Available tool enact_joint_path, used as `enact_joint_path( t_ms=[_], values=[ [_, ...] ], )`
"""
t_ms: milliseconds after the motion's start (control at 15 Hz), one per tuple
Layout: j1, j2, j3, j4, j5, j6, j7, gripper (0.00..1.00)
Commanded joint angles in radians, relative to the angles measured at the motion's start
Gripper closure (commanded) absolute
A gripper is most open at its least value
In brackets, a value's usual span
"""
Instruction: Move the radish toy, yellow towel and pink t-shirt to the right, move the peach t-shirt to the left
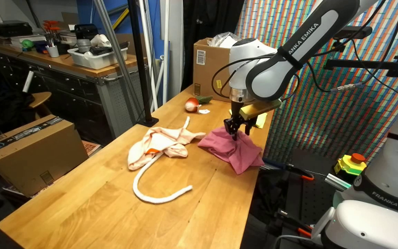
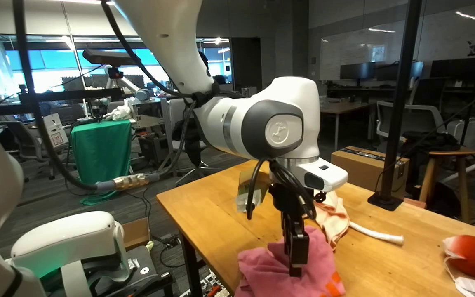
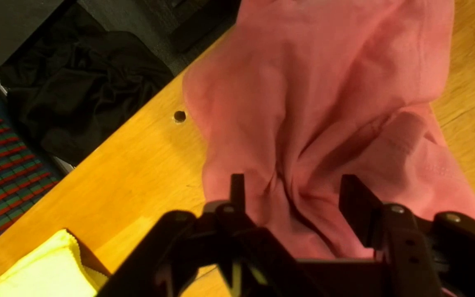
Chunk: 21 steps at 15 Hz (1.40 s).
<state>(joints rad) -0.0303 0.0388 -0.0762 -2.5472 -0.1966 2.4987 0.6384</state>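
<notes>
Along the robot-side long edge of the wooden worktop [image 1: 123, 221], the pink t-shirt [image 1: 242, 157] is lying rumpled, a corner of it reaching the rim; toward the end where a cardboard box [image 1: 209, 74] is standing, the yellow towel [image 3: 35, 270] is resting beside the same edge, a strip of wood showing between in the wrist view. The radish toy [image 1: 191, 104], with a white tag [image 1: 204, 111] next to it, is lying near the cardboard box, closer to the opposite long edge. On that opposite edge a black post [image 2: 403, 82] is rising from a base plate [image 2: 391, 204], and near it the peach t-shirt [image 1: 164, 136] is spreading over a white rope [image 1: 161, 200] whose loose end is curving out across the wood. Bare wood is stretching from that curve toward the remaining short edge, giving the widest open room; a smaller bare patch is separating the radish toy from the peach t-shirt. One tip of the peach t-shirt is pointing at the pink t-shirt, just beside it. The fingers [image 3: 357, 210] are standing apart over the pink t-shirt, a deep crease of its fabric running between them; whether they are touching the fabric, I cannot tell. The yellow towel is lying outside their gap.
</notes>
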Motion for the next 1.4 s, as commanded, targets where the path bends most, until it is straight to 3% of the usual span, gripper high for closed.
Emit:
enact_joint_path(
  t_ms=[0, 133, 867, 1333],
  values=[
    [0.012, -0.026, 0.014, -0.003, -0.049, 0.015, 0.023, 0.06],
    [0.030, -0.027, 0.032, -0.001, -0.096, 0.022, 0.033, 0.00],
    [0.134, 0.056, 0.129, 0.121, -0.338, 0.055, 0.035, 0.00],
    [0.179, 0.146, 0.122, 0.197, -0.346, 0.128, -0.036, 0.00]
  ],
)
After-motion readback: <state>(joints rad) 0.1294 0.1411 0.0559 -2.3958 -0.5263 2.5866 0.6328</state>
